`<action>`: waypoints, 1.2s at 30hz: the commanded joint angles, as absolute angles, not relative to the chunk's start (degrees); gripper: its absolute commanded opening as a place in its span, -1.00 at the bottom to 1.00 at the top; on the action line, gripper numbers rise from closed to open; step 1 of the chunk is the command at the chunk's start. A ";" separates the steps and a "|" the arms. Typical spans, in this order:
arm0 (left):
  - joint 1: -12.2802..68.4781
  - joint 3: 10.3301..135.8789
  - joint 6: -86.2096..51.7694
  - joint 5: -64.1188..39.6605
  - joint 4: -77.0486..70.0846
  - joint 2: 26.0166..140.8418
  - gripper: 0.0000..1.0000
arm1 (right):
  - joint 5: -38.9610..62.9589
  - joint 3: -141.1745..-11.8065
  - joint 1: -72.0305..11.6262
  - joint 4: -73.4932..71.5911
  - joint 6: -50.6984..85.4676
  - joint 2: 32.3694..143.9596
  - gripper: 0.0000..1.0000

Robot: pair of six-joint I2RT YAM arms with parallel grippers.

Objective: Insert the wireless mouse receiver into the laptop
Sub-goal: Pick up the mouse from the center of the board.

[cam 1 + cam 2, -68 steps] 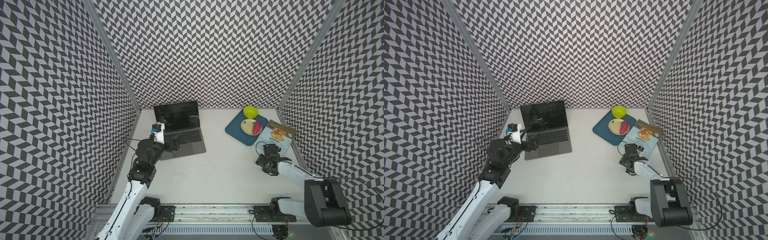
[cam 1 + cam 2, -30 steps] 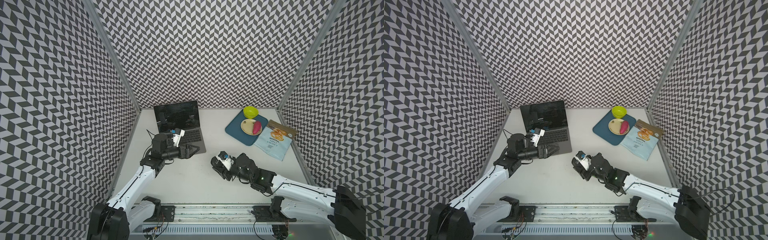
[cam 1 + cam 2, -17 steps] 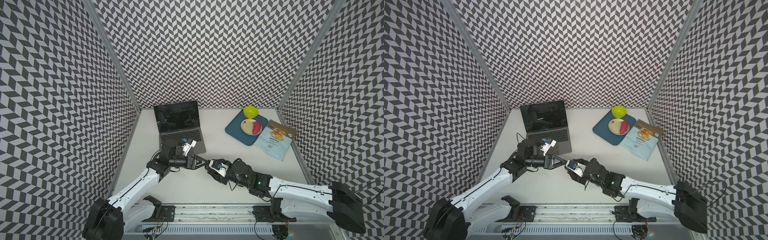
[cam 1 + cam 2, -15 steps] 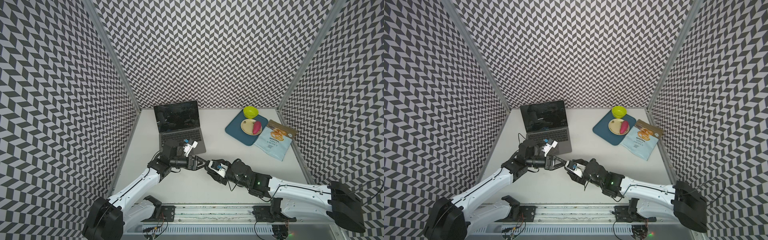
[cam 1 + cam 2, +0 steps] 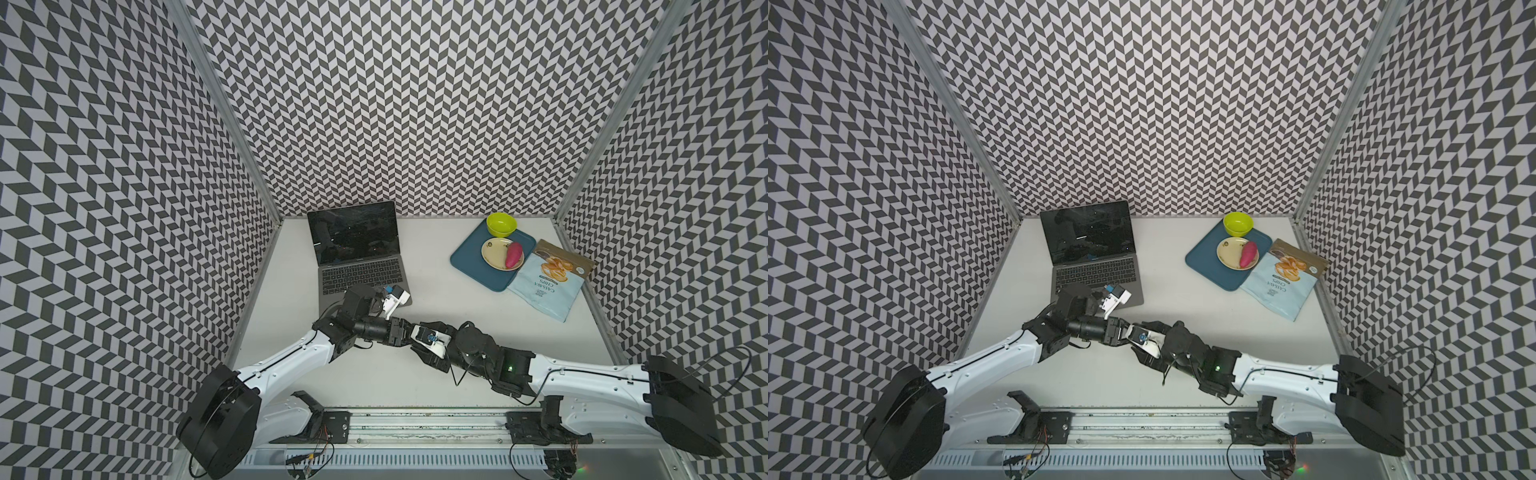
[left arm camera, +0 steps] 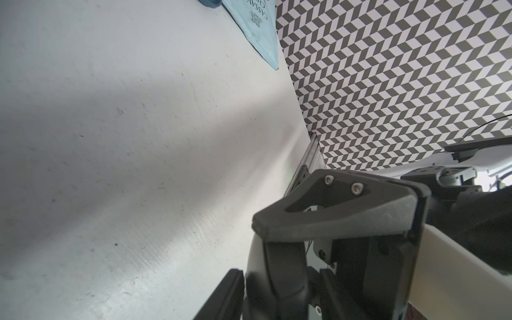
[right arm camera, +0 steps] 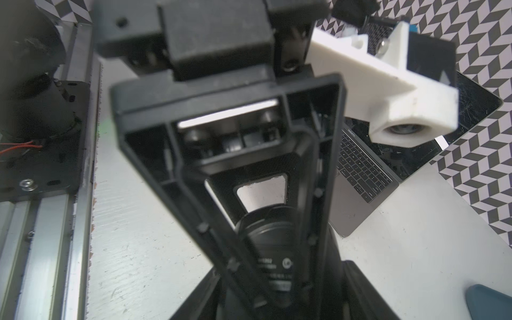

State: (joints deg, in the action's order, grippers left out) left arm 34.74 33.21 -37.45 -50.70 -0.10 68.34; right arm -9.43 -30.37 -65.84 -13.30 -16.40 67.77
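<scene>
Since a second ago, both arms have been brought together at counter (image 5: 457,299) centre, and the left gripper (image 5: 409,334) has been pushed up against the right gripper (image 5: 422,345), roughly at 5 o'clock of the laptop (image 5: 361,266). Left jaws were spread wide then; now they look drawn in, but whether anything is pinched cannot be told. Right jaws are clamped on the black mouse (image 7: 273,249), seen underside-up in the right wrist view, with the left jaws' triangular frames set right over it. Wireless mouse receiver is not made out in any view; hidden or too small.

Laptop is open, screen dark, placed at 11 o'clock on the counter against the back wall. Blue tray (image 5: 469,259) is at 1 o'clock, with a green bowl (image 5: 501,223) and a plate (image 5: 494,253) on it; a chip bag (image 5: 544,286) is laid touching the tray's 4 o'clock edge.
</scene>
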 commanded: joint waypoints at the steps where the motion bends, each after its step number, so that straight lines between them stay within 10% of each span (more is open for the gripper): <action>1: 35.16 31.78 -37.09 -50.93 -2.13 67.86 -0.24 | -12.82 -30.59 -66.09 -18.79 -13.65 67.10 -0.23; 15: 34.91 21.31 -52.35 -34.50 -18.91 56.69 -0.52 | -10.81 -21.24 -61.95 -21.93 11.40 50.22 1.00; 22: 34.80 18.48 -55.77 -32.21 -21.64 52.21 -0.55 | 20.40 -14.48 -45.77 -34.59 39.51 49.73 0.98; 36: 35.18 18.54 -57.42 -34.08 -23.73 51.97 -0.55 | 31.64 -24.65 -45.76 -30.44 40.08 64.13 0.68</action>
